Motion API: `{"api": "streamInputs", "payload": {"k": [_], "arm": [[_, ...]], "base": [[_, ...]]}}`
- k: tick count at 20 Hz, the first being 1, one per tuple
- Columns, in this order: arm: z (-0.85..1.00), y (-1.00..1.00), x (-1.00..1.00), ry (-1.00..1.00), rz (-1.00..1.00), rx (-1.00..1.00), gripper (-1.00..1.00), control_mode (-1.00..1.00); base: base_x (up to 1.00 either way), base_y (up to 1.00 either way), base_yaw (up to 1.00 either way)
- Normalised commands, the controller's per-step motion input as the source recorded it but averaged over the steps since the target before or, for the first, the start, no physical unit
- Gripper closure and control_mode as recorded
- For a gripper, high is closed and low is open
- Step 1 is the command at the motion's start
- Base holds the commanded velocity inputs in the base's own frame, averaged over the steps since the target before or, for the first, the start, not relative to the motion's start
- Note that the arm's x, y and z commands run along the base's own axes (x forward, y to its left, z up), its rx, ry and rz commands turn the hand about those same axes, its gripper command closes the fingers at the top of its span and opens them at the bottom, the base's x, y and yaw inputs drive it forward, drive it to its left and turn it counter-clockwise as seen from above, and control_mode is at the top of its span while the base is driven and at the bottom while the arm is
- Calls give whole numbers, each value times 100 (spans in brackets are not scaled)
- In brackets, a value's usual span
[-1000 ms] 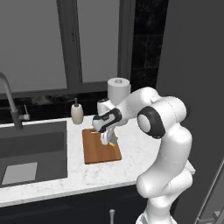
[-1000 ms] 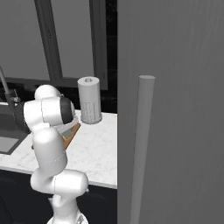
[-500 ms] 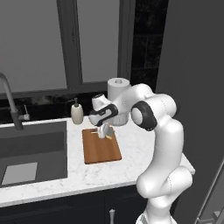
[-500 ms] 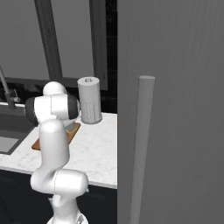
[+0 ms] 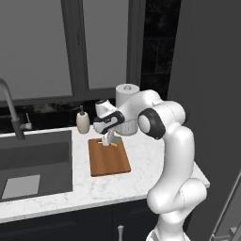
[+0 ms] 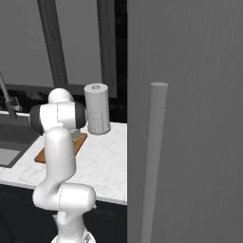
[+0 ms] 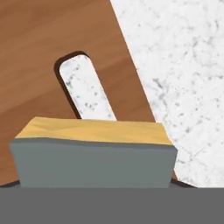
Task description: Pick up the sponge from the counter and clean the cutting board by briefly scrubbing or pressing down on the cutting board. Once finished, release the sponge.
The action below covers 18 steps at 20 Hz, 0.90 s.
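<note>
The brown cutting board [image 5: 109, 159] lies on the white counter [image 5: 141, 162] to the right of the sink; a strip of the cutting board [image 6: 79, 141] shows beside my arm. My gripper [image 5: 109, 139] points down over the board's far end, shut on the sponge [image 5: 115, 143]. In the hand view the sponge [image 7: 93, 148] sits right in front of the camera, grey body and yellow layer, hiding my fingertips. Just beyond it lie the board's slot handle [image 7: 85, 89] and the board's edge, with bare counter [image 7: 183, 65] to the right.
A dark inset sink [image 5: 33, 160] with a faucet [image 5: 12, 110] lies left of the board. A soap dispenser [image 5: 83, 121] and a paper towel roll [image 6: 97, 109] stand at the back of the counter. A tall grey cabinet side [image 6: 190, 118] rises on the right.
My arm has swung the gripper from the board's middle toward its far, slotted end, carrying the sponge along. The board has not moved.
</note>
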Motion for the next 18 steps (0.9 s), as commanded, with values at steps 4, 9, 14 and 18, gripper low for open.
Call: {"api": "streamInputs", "payload": {"k": [4,9,14,18], "arm": [[-6,46,-16,-7,0,10,100,-100],[-1,63,-30,0,3,2,100,-100],[-6,59,-33,0,5,-5,100,-100],[-36,31,-41,4,8,-7,100,-100]], "base": [[0,0,0],[0,0,0],[0,0,0],[0,0,0]]}}
